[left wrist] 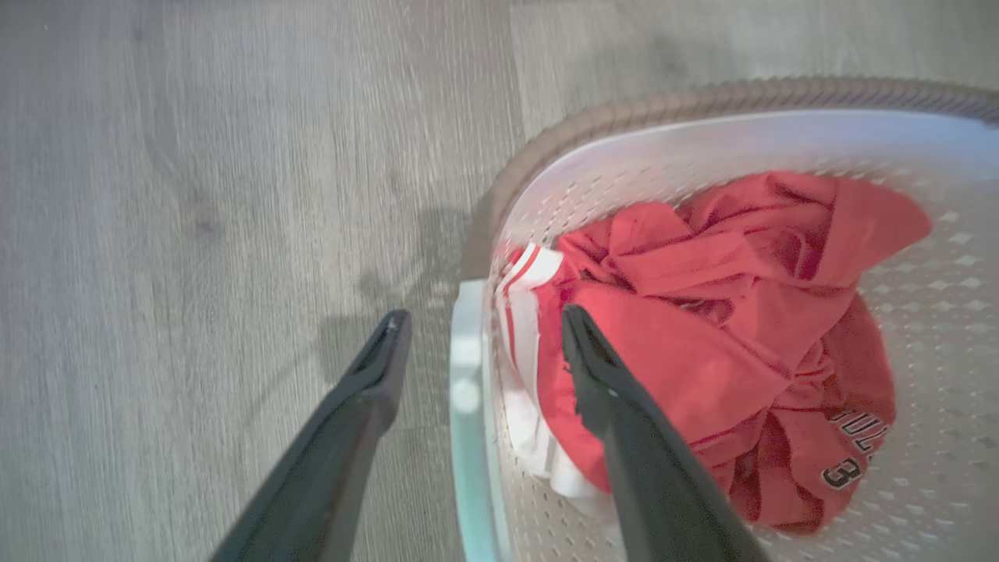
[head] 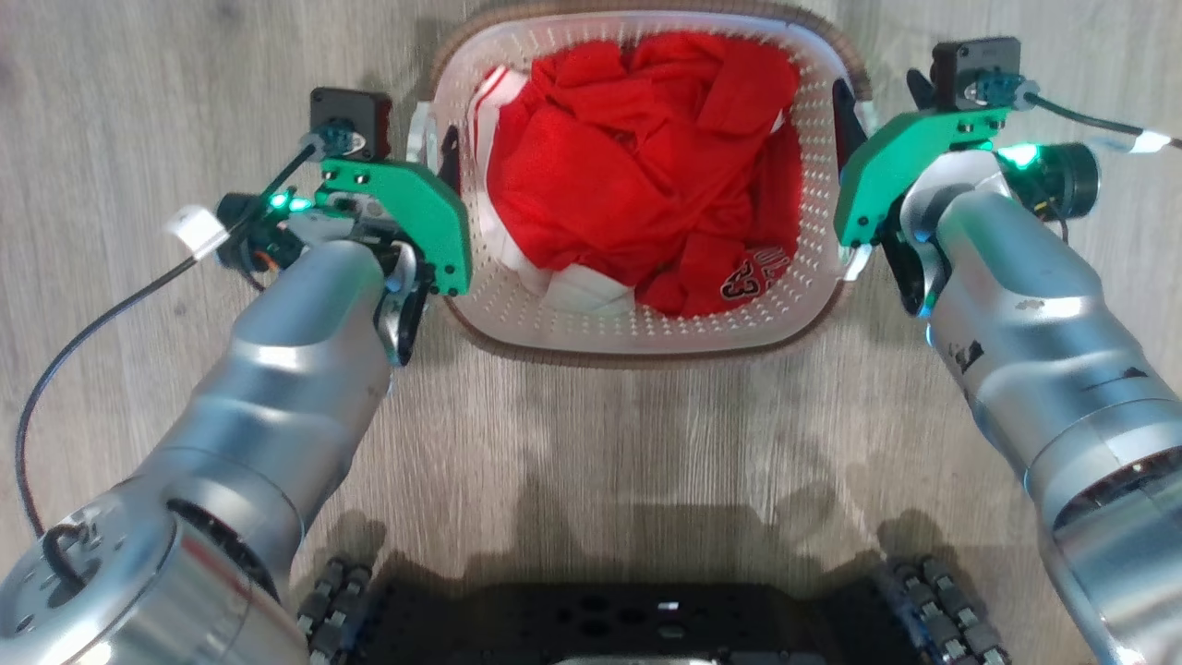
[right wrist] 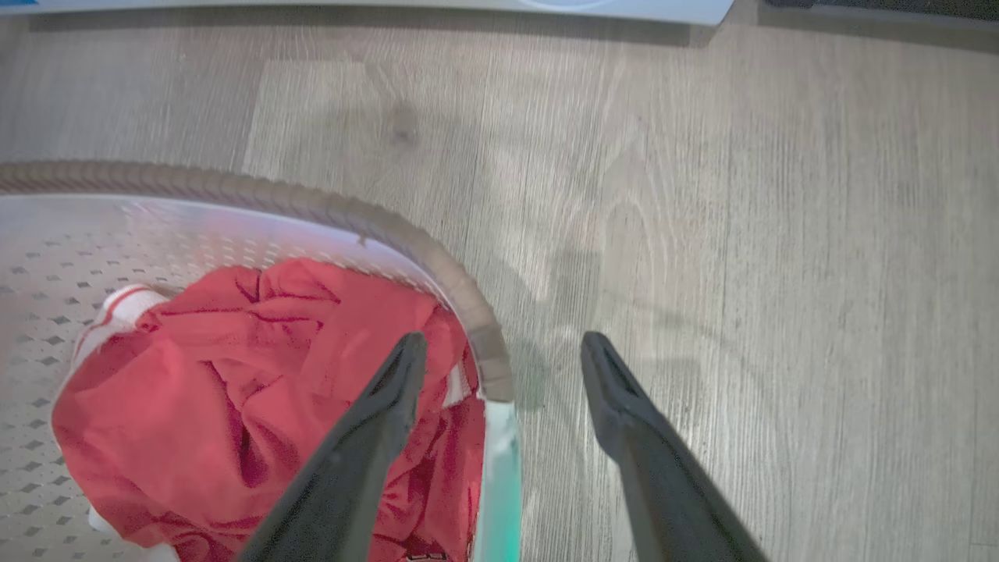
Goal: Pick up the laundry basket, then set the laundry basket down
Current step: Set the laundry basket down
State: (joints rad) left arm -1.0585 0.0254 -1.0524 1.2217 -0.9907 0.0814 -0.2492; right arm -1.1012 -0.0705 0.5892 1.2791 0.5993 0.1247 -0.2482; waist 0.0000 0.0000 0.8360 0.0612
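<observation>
Laundry basket [head: 646, 331]: white, perforated, brown woven-look rim. It sits on the grey wood-look floor [head: 591, 443], between the two hands.
Red garment [head: 637, 175], white trim: heaped inside the basket, just past each hand's inner finger.
Left hand [left wrist: 484, 314]: open, fingers astride the side handle [left wrist: 467, 367], one inside the basket and one outside.
Right hand [right wrist: 503, 339]: open, likewise astride the opposite wall.

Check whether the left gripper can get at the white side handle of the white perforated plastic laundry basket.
Probably yes: the open left gripper straddles the white side handle, one finger outside the laundry basket, one inside.
</observation>
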